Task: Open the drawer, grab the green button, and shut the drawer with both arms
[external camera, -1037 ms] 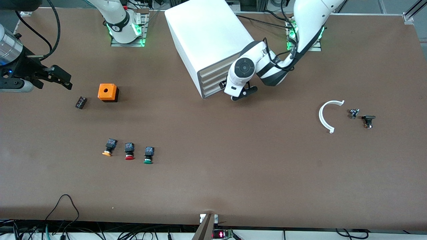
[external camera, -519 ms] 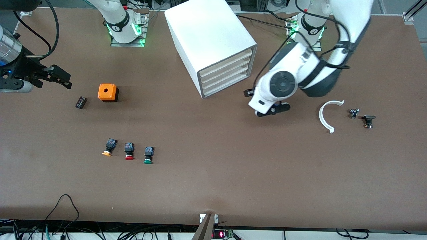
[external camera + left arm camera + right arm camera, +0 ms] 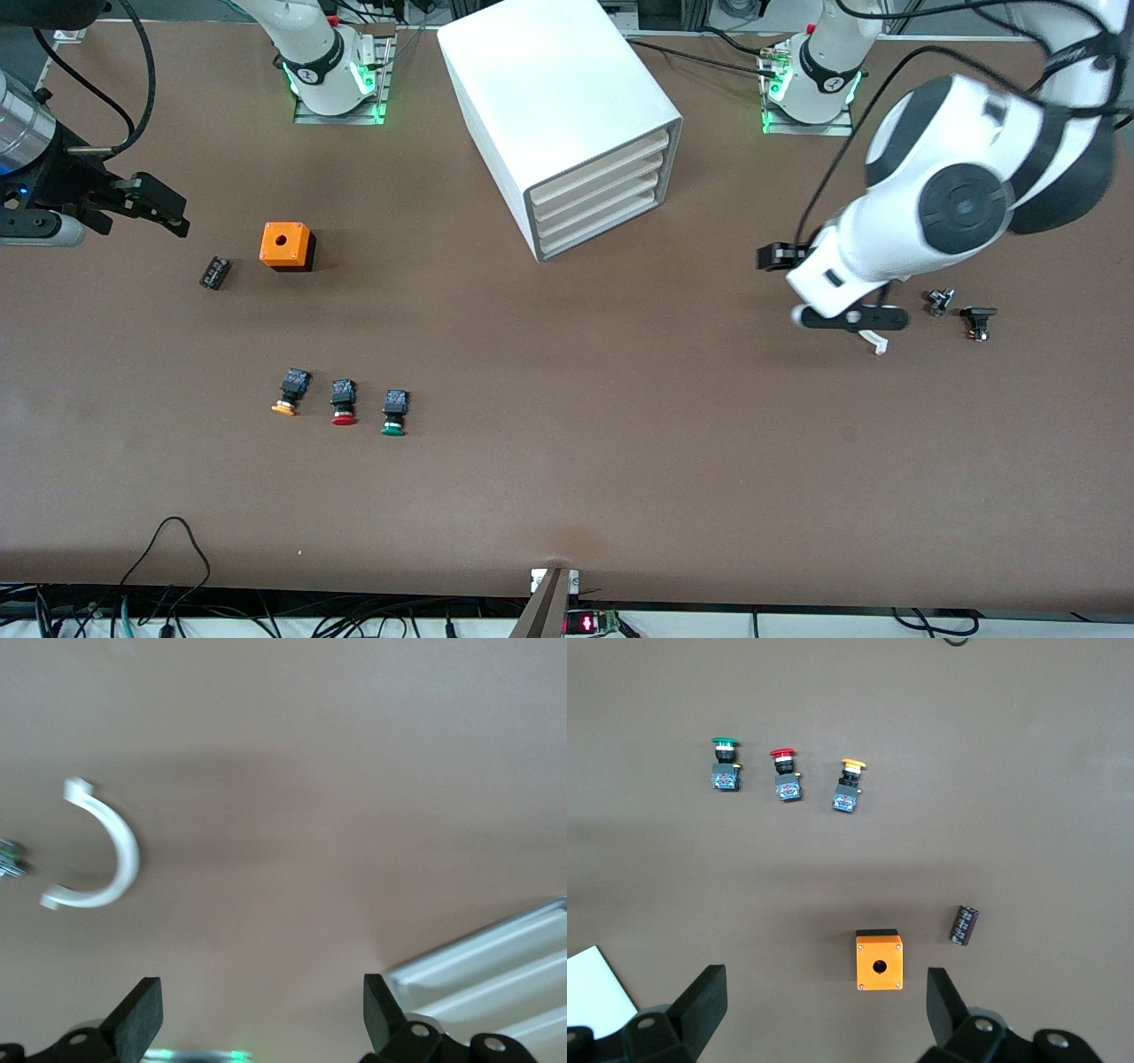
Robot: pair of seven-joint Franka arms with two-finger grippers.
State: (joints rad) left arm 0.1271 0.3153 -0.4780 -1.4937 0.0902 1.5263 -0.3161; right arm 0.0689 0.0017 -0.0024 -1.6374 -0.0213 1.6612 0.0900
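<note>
The white four-drawer cabinet (image 3: 558, 106) stands at the back middle of the table, all its fronts flush. The drawer (image 3: 601, 207), third from the top, is shut. The green-capped button (image 3: 393, 414) lies on the open table nearer the front camera, last in a row toward the left arm's end, and also shows in the right wrist view (image 3: 725, 762). My left gripper (image 3: 808, 288) hangs open and empty over the table beside the cabinet (image 3: 496, 974), toward the left arm's end. My right gripper (image 3: 173, 211) waits open and empty at the right arm's end, over the table near an orange box.
A red-capped button (image 3: 343, 403) and an orange-capped button (image 3: 290, 392) lie beside the green one. An orange box (image 3: 286, 245) and a small black part (image 3: 214, 272) sit near the right gripper. A white arc (image 3: 120, 846) and two small parts (image 3: 939, 301) (image 3: 978, 321) lie under and beside the left hand.
My left arm has swung away from the cabinet's drawer fronts toward its own end of the table, rising, and now covers most of the white arc. The right arm has stayed still.
</note>
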